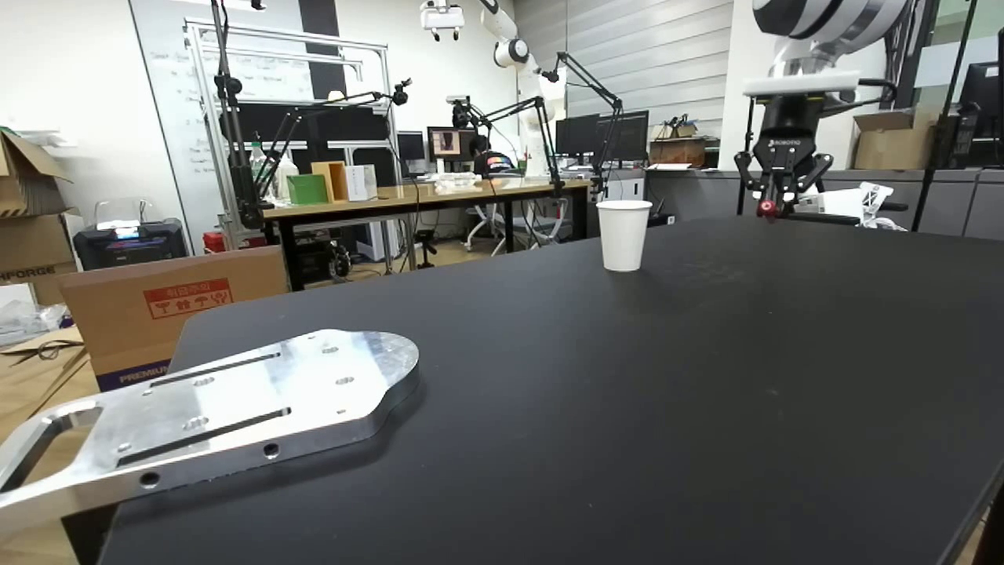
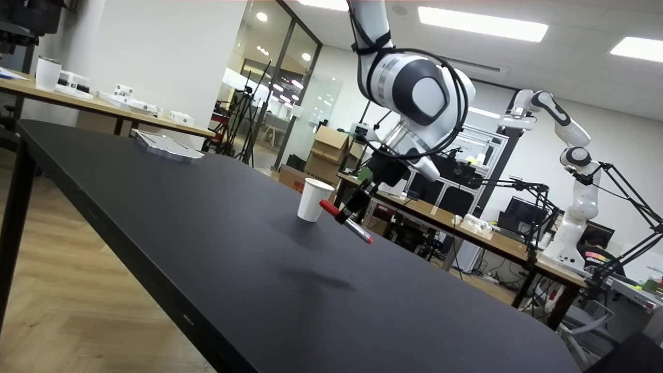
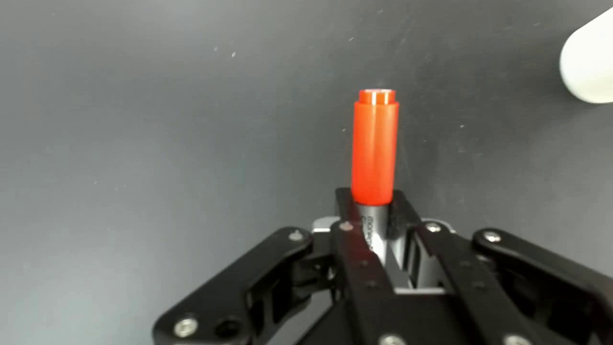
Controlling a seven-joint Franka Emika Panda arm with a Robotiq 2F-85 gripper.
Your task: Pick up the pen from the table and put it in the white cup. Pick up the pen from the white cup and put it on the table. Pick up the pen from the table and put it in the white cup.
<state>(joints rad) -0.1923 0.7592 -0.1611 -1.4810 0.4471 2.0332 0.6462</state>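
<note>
Your gripper (image 3: 372, 205) pinches the pen (image 3: 375, 148) closer to level than upright, and in the wrist view the white cup (image 3: 591, 62) stands well apart on the right.

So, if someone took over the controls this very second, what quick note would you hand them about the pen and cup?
Pincer: shut on the red-capped marker, holding it clear of the black table.
White paper cup: upright on the table, apart from the marker.
Done: the marker is gripped and off the table.
Left: it must end up in the cup. The pictures don't show which of the put-in and take-out rounds this is.
</note>
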